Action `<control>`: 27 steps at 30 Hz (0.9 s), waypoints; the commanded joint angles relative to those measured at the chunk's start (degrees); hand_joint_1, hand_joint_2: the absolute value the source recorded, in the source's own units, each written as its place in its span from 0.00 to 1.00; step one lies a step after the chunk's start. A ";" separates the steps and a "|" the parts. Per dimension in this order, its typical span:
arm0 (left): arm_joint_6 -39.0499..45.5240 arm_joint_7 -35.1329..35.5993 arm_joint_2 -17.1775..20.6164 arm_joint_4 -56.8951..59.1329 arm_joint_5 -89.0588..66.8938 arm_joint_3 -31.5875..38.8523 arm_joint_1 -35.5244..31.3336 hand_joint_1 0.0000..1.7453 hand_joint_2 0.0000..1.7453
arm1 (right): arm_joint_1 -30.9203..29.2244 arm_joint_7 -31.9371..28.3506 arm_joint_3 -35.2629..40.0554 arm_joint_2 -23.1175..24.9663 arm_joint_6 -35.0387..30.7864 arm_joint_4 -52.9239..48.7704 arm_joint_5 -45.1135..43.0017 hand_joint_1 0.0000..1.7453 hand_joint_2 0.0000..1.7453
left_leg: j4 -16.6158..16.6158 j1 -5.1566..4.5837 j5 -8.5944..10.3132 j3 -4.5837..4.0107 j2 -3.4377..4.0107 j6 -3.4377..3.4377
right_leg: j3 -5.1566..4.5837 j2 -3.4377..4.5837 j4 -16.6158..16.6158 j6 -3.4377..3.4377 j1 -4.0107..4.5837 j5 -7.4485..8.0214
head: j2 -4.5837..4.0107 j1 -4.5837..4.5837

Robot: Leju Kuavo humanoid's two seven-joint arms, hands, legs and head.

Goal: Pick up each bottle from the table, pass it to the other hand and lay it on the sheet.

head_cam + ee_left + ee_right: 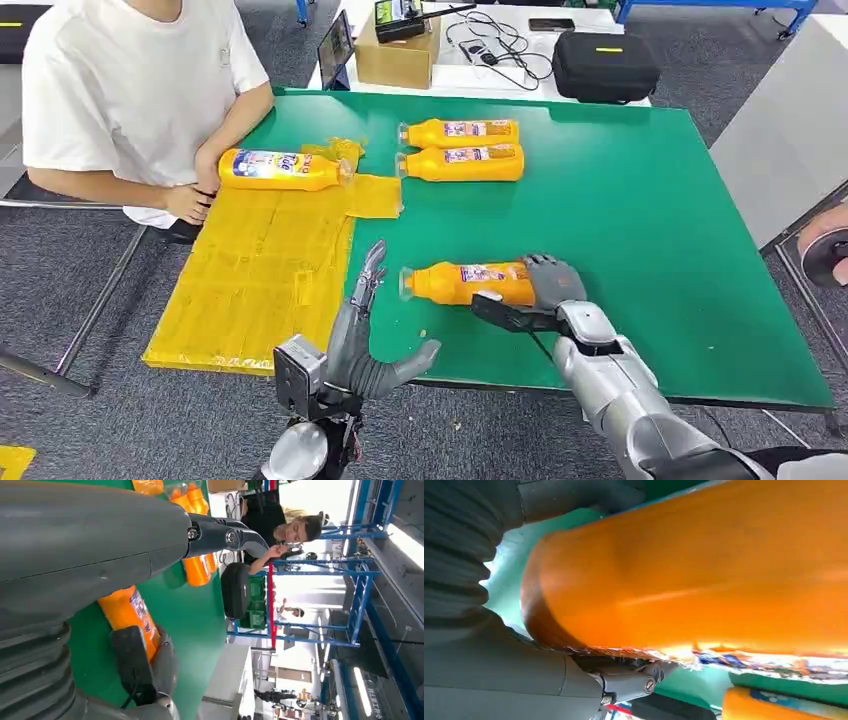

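Observation:
An orange bottle (468, 283) lies on its side near the front of the green table (640, 230), cap pointing left. My right hand (540, 292) grips its base end, and the wrist view shows the orange body (704, 575) filling the grasp. My left hand (372, 340) hovers open just left of the cap, fingers spread, touching nothing; the same bottle (129, 615) shows beyond its thumb. Two more orange bottles (462, 132) (463, 162) lie side by side at the table's far middle. A fourth bottle (280, 169) rests on the yellow sheet (262, 270).
A person in a white shirt (130, 90) sits at the table's left, one hand (190, 203) at the sheet's edge by the bottle there. A cardboard box (398, 52) and a black case (605, 66) stand on the table behind.

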 commanded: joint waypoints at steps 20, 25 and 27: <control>5.62 2.98 2.96 -1.39 15.17 0.00 5.95 0.00 1.00 | 23.10 -27.53 -22.76 5.03 -9.16 -25.38 -46.12 1.00 1.00 | -0.11 0.12 -0.11 0.25 -0.08 -0.13 | 0.29 -0.12 -0.14 -0.16 0.13 -0.08 | 0.00 0.00; 0.39 7.38 3.95 0.33 21.46 -1.41 6.14 0.00 1.00 | 25.08 -28.82 -22.81 5.99 -11.77 -34.24 -54.70 1.00 1.00 | 0.00 0.08 -0.21 -0.09 0.03 -0.16 | -0.02 0.00 0.05 -0.19 0.10 -0.16 | 0.00 0.00; -1.44 8.03 4.18 2.45 22.63 -2.33 5.70 0.00 1.00 | 25.97 -28.84 -20.87 6.29 -11.09 -38.00 -56.15 1.00 1.00 | 0.01 0.10 -0.23 -0.24 0.06 -0.16 | -0.16 0.04 0.03 -0.20 0.12 -0.16 | 0.00 -0.04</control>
